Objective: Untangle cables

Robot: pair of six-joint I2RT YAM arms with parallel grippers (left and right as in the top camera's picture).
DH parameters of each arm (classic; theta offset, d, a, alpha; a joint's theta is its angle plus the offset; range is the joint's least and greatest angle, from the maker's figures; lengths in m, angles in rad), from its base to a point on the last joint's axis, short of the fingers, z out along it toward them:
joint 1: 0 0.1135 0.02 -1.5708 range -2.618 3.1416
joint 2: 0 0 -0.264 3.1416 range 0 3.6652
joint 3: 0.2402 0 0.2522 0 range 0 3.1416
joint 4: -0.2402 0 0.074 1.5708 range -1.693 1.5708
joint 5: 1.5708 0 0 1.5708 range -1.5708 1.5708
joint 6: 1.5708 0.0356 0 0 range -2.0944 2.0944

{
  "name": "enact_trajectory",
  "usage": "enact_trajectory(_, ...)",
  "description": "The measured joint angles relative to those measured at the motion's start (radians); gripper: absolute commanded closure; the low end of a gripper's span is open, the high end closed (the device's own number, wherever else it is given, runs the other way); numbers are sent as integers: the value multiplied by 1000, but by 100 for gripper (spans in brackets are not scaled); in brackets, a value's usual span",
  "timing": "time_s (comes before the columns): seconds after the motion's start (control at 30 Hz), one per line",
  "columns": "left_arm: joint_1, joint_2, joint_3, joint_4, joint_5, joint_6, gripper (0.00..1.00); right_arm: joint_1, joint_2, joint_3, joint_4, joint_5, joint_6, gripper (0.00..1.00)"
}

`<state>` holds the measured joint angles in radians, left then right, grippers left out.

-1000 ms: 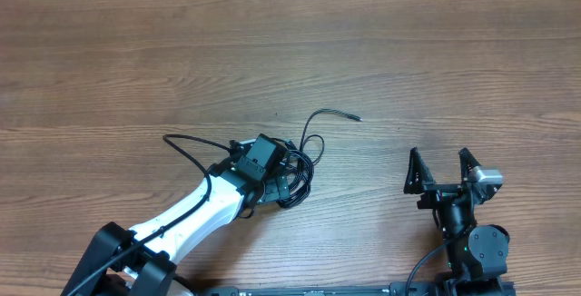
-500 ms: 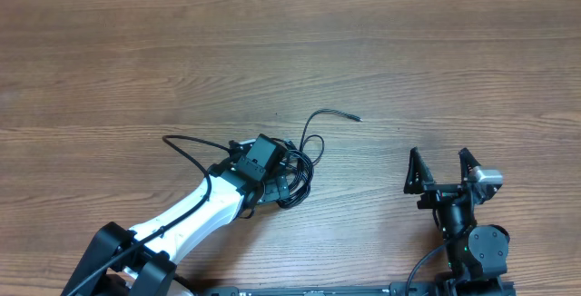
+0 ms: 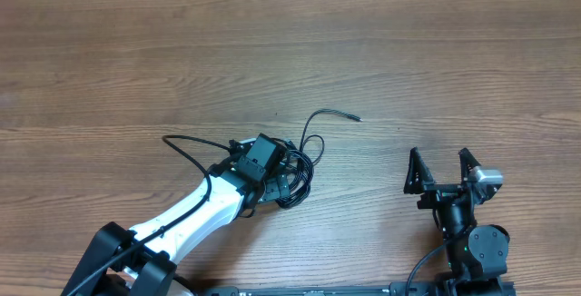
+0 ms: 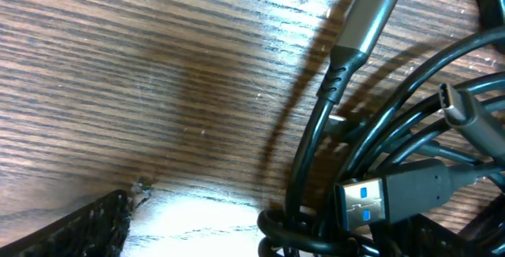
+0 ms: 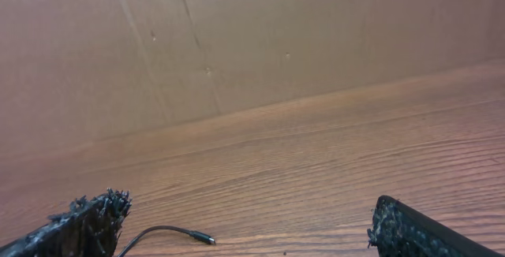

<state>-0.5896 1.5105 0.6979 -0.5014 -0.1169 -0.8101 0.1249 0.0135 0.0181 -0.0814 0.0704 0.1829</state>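
The cables (image 3: 301, 171) are a tangled bunch of thin black cords at the table's middle, with one loose end (image 3: 332, 112) curving out to the right. My left gripper (image 3: 277, 176) is right over the bunch, mostly hidden under its wrist. The left wrist view shows the cords (image 4: 379, 162) up close, with a blue USB plug (image 4: 387, 198) and a grey plug (image 4: 371, 13). The left gripper (image 4: 252, 240) looks open, one fingertip at bottom left apart from the cords. My right gripper (image 3: 442, 171) is open and empty, right of the bunch. Its view (image 5: 248, 217) shows the loose cable end (image 5: 170, 231).
The wooden table (image 3: 136, 60) stretches bare to the back and left. A thicker black arm wire (image 3: 186, 146) loops off the left arm. A brown cardboard wall (image 5: 237, 36) stands behind the table.
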Motion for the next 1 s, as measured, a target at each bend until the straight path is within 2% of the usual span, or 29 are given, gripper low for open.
enact_trajectory(0.13, 0, 0, 0, 3, 0, 0, 7, 0, 0, 0, 0, 0, 0, 0)
enact_trajectory(0.2, 0, 0, -1, 15, 0, -1, 12, 0, 0, 0, 0, 0, -1, 0)
enact_trajectory(0.3, 0, 0, -3, 39, 0, -4, 25, 0, 0, 0, 0, 0, 0, 0)
enact_trajectory(0.4, 0, 0, -3, 61, 1, -12, 52, 0, 0, 0, 0, 0, 0, 0)
enact_trajectory(0.43, 0, 0, -3, 64, 0, -8, 57, 0, 0, 0, 0, 0, 0, 0)
enact_trajectory(0.67, 0, 3, -3, 70, 0, -4, 68, 0, 0, 0, 0, 0, 0, 0)
enact_trajectory(0.73, 0, 14, -3, 77, 0, -5, 78, 0, 0, 0, 0, 0, 0, 0)
enact_trajectory(0.8, 0, 32, -2, 85, -5, -5, 95, 0, 0, 0, 0, 0, 0, 0)
enact_trajectory(1.0, 2, 57, 12, 103, -14, 0, 96, 0, 0, 0, 0, 0, 0, 0)
